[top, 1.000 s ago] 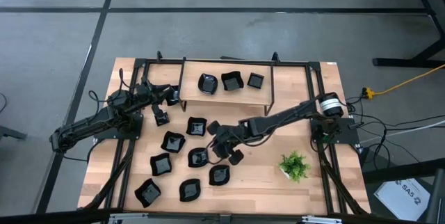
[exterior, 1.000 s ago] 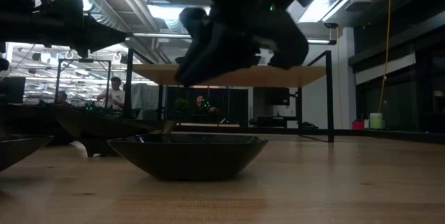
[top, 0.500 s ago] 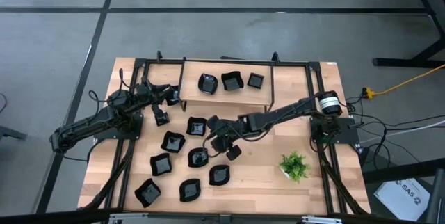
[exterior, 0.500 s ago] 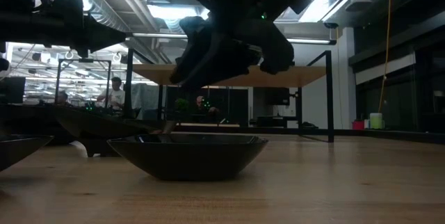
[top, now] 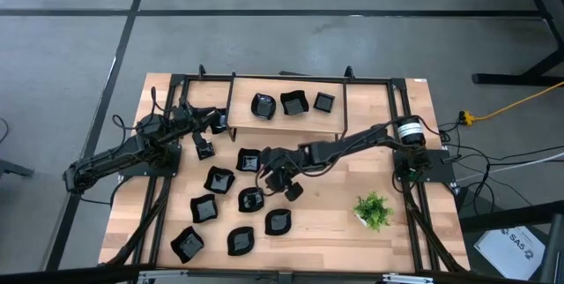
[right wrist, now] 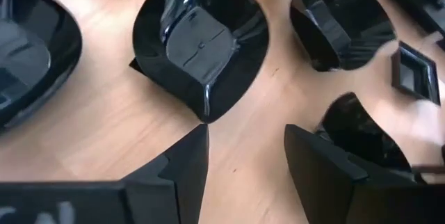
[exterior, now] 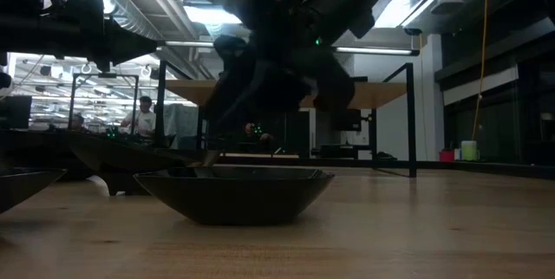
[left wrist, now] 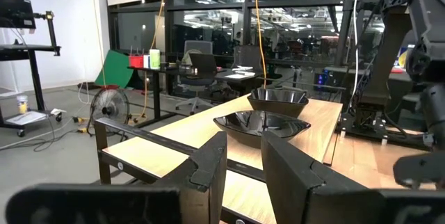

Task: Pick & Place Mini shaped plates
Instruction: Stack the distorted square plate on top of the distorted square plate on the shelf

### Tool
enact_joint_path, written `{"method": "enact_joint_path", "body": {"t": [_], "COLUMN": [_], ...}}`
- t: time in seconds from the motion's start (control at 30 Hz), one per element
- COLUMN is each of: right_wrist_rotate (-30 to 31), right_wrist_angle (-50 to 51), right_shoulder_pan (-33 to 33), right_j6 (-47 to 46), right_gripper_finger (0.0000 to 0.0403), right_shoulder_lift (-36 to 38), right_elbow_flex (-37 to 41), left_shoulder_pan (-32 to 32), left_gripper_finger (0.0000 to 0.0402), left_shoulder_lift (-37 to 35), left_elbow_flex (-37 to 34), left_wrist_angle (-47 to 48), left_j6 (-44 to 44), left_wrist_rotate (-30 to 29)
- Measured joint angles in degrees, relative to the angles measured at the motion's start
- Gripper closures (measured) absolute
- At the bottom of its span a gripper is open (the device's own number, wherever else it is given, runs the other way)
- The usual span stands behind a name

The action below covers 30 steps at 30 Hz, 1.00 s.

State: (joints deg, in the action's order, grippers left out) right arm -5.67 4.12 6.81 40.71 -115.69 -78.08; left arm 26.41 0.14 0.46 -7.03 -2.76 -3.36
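Your right hand [top: 280, 181] hangs released, fingers spread and empty, over the plates scattered on the tabletop [top: 405, 231]. Just ahead of its fingertips [right wrist: 182, 156] lies a leaf-shaped plate [right wrist: 201, 40], flat, its pointed tip aimed toward the hand. Your left hand [top: 204, 145] waits beside the shelf [top: 240, 108], fingers parted, holding nothing.

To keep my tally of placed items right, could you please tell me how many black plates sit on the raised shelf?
3, side by side along the shelf: the left plate, the middle plate, the right plate. None seems hidden there.
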Motion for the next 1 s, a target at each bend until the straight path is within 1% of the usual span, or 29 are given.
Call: {"method": "enact_joint_path", "body": {"t": [0.1,0.5,0.67,0.83,1.0], "right_wrist_rotate": [0.0,1.5,4.2,12.5,13.2], "right_wrist_angle": [-1.2,-4.4,-6.7,-9.9,-10.2], "right_shoulder_pan": [0.0,-1.9,-2.7,-2.7,-2.7], "right_j6": [3.0,7.6,8.5,11.3,11.8], "right_gripper_finger": [0.0217,0.0217,0.0217,0.0217,0.0223], "right_shoulder_lift": [-0.9,-1.4,-4.3,-7.1,-7.4], "right_elbow_flex": [0.0,0.0,0.0,0.0,0.0], "left_shoulder_pan": [0.0,0.0,0.0,0.0,0.0], "left_gripper_finger": [0.0315,0.0315,0.0315,0.0315,0.0315], "left_shoulder_lift": [0.0,0.0,0.0,0.0,0.0], "left_elbow_flex": [0.0,0.0,0.0,0.0,0.0], "left_wrist_angle": [0.0,0.0,0.0,0.0,0.0], "left_j6": [0.0,0.0,0.0,0.0,0.0], "left_wrist_rotate": [0.0,0.0,0.0,0.0,0.0]}}
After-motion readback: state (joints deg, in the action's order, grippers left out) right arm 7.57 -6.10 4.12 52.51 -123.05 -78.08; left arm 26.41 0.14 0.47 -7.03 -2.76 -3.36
